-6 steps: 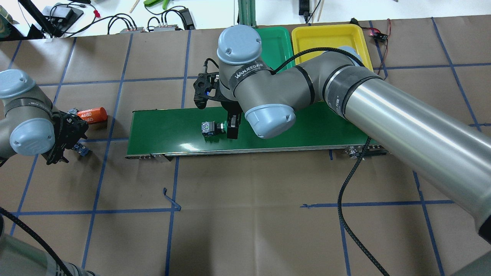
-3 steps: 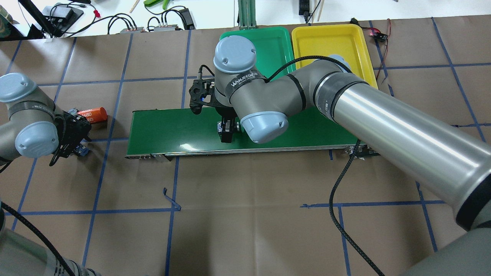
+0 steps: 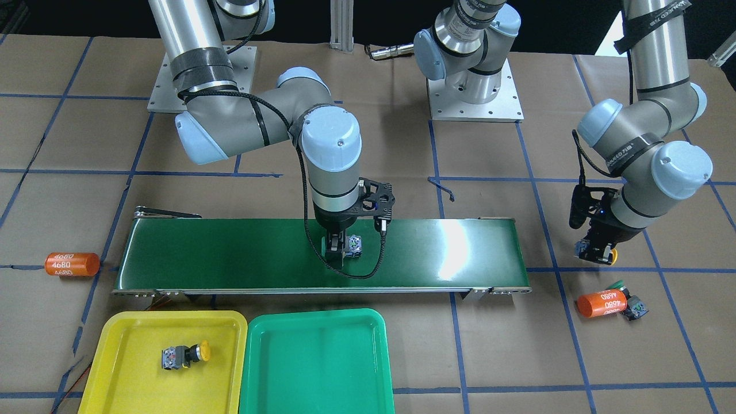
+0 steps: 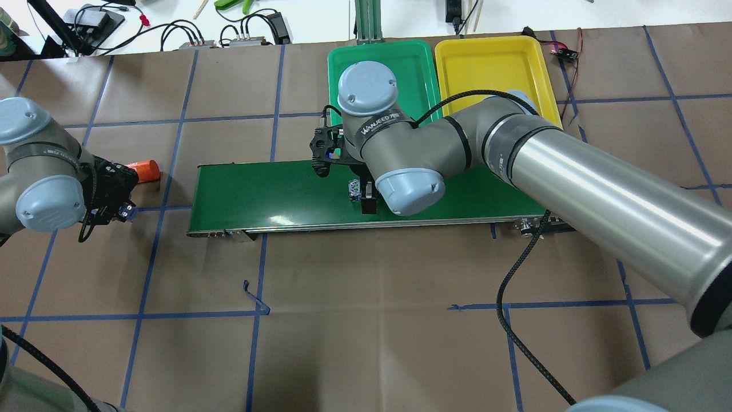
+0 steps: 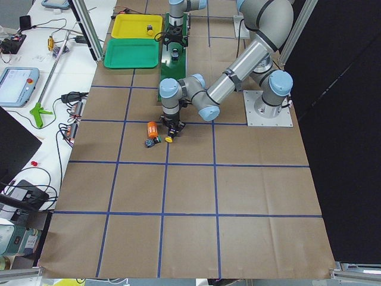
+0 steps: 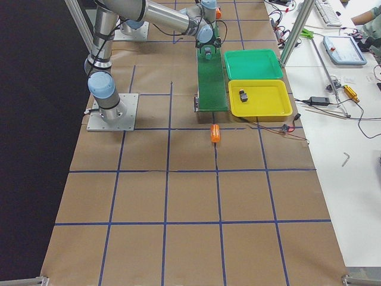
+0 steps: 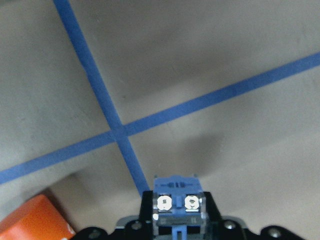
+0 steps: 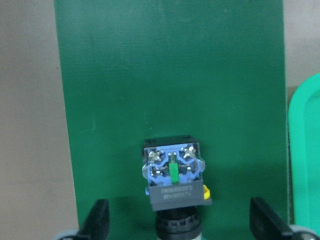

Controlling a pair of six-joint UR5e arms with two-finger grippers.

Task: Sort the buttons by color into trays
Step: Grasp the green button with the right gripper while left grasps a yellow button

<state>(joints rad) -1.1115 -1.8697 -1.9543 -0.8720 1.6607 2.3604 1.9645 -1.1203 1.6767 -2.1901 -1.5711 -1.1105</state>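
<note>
Grey wrists (image 3: 330, 172) downturned; right fingers (image 8: 100, 220) wide round button (image 8: 174, 172), left fingers (image 7: 215, 217) clasp yellow button (image 7: 178, 205).

1. A long dark green conveyor belt (image 3: 230, 259) lies on brown paper (image 3: 517, 356) gridded with blue tape (image 3: 57, 171).
2. An orange cylinder marked "4680" (image 3: 72, 264) lies just off one end of the belt.
3. A second orange cylinder (image 3: 601, 303) lies off the belt's other end.
4. A loose tape curl (image 3: 444, 187) lies near the belt's robot-side edge.
5. A white bench (image 4: 320, 17) with cables (image 4: 183, 31) stands well beyond the belt.
</note>
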